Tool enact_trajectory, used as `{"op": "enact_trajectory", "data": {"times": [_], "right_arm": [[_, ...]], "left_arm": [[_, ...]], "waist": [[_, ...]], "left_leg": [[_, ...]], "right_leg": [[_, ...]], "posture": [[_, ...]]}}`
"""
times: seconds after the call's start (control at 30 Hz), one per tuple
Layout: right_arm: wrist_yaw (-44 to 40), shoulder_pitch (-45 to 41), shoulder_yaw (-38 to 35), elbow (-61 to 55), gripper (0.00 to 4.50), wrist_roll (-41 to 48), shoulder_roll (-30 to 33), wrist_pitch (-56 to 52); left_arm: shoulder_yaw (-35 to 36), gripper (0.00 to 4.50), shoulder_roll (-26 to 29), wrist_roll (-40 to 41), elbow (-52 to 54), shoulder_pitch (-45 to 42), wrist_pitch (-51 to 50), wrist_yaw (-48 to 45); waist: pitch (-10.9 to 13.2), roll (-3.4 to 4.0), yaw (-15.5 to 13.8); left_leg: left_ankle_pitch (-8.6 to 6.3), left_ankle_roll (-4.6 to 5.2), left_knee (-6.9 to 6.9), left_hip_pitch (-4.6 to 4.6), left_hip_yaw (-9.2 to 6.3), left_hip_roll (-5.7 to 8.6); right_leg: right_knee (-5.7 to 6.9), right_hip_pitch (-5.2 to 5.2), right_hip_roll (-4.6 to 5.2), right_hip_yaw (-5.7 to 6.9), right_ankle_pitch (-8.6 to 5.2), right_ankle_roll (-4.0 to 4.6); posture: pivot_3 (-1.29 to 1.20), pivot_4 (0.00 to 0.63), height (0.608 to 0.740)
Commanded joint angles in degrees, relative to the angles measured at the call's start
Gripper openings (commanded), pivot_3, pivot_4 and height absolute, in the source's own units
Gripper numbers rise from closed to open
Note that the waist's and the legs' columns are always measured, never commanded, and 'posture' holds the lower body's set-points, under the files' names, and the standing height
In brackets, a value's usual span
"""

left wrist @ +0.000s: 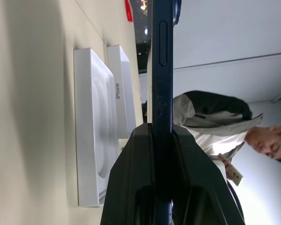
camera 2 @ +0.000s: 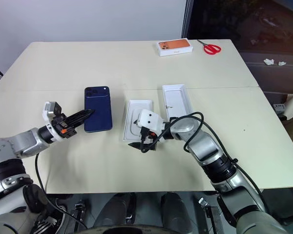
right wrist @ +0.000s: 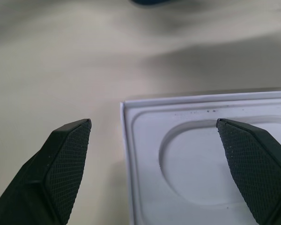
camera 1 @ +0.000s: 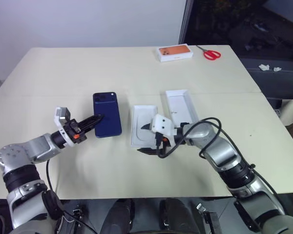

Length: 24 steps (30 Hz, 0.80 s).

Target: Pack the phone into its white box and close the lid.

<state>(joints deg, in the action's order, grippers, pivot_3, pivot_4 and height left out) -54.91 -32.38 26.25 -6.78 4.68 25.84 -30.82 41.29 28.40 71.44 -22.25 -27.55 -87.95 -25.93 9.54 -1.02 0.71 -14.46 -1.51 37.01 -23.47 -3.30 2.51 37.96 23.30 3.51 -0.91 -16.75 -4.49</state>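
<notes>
My left tool was clamped on the left edge of the phone, which was held above the surface, left of the boxes. My right tool stood wide at the near end of the insert tray, 1 finger over bare surface, the other over the tray's oval recess. Just right of the tray lay a white tray, box or lid I cannot tell. At the far edge sat an orange-topped box and red scissors.
</notes>
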Motion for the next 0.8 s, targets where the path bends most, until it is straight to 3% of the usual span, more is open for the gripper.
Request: {"op": "enact_trajectory", "data": {"times": [0.03,0.1,0.13,0.37,0.47,0.53,0.8], "right_arm": [[-1.2,-0.3,2.2,0.5,4.24,-2.1,1.0,2.0],[-1.7,0.0,3.3,1.0,3.78,-3.5,1.9,3.2],[-1.7,0.2,3.6,1.6,3.25,-4.0,2.1,3.3],[-2.2,0.1,3.6,2.5,3.25,-4.8,1.7,3.8],[-2.8,0.2,3.7,2.5,2.37,-4.9,2.0,4.2],[-2.4,0.2,3.6,2.7,1.51,-5.7,2.1,4.9],[-3.3,0.4,3.1,3.0,1.51,-6.1,2.2,5.9]], "left_arm": [[1.8,0.41,1.3,2.8,2.6,0.0,1.1,-1.2],[1.9,0.41,1.2,3.0,3.1,0.4,1.2,-0.9],[1.9,0.41,1.1,3.3,3.5,0.7,1.1,-0.7],[1.6,0.41,0.1,5.2,5.0,1.8,1.5,1.1],[1.2,0.41,-0.3,5.3,5.4,1.8,1.5,1.5],[1.1,0.41,-0.4,5.6,5.4,1.7,1.6,1.9],[0.8,0.41,-0.2,7.3,5.3,1.9,1.6,3.0]], "waist": [[0.0,-0.03,0.0],[0.0,-0.04,0.0],[0.0,-0.04,0.1],[0.0,-0.05,0.1],[0.0,-0.05,0.1],[0.0,-0.05,0.1],[0.0,-0.06,0.1]], "left_leg": [[-0.01,0.01,0.00,0.00,0.00,0.00],[-0.01,0.02,0.00,0.00,0.00,0.00],[-0.01,0.02,0.00,0.00,0.00,0.00],[-0.03,0.06,0.00,0.00,-0.01,-0.01],[-0.04,0.06,0.00,0.00,-0.01,-0.01],[-0.04,0.08,0.00,0.00,-0.01,0.00],[-0.04,0.07,0.01,0.01,-0.01,0.00]], "right_leg": [[0.00,0.00,0.00,0.00,0.00,0.00],[0.02,0.01,0.00,0.00,0.00,0.00],[0.02,0.01,0.00,0.00,0.00,0.00],[0.02,0.00,0.00,0.00,0.00,0.00],[0.02,0.00,0.00,0.01,0.00,0.00],[0.02,-0.01,0.00,0.01,0.00,0.00],[0.03,-0.02,0.00,0.01,0.00,0.00]], "posture": [[0.00,0.150,0.740],[0.00,0.150,0.740],[0.00,0.150,0.740],[0.00,0.150,0.740],[0.00,0.150,0.740],[0.00,0.150,0.740],[0.00,0.150,0.740]]}}
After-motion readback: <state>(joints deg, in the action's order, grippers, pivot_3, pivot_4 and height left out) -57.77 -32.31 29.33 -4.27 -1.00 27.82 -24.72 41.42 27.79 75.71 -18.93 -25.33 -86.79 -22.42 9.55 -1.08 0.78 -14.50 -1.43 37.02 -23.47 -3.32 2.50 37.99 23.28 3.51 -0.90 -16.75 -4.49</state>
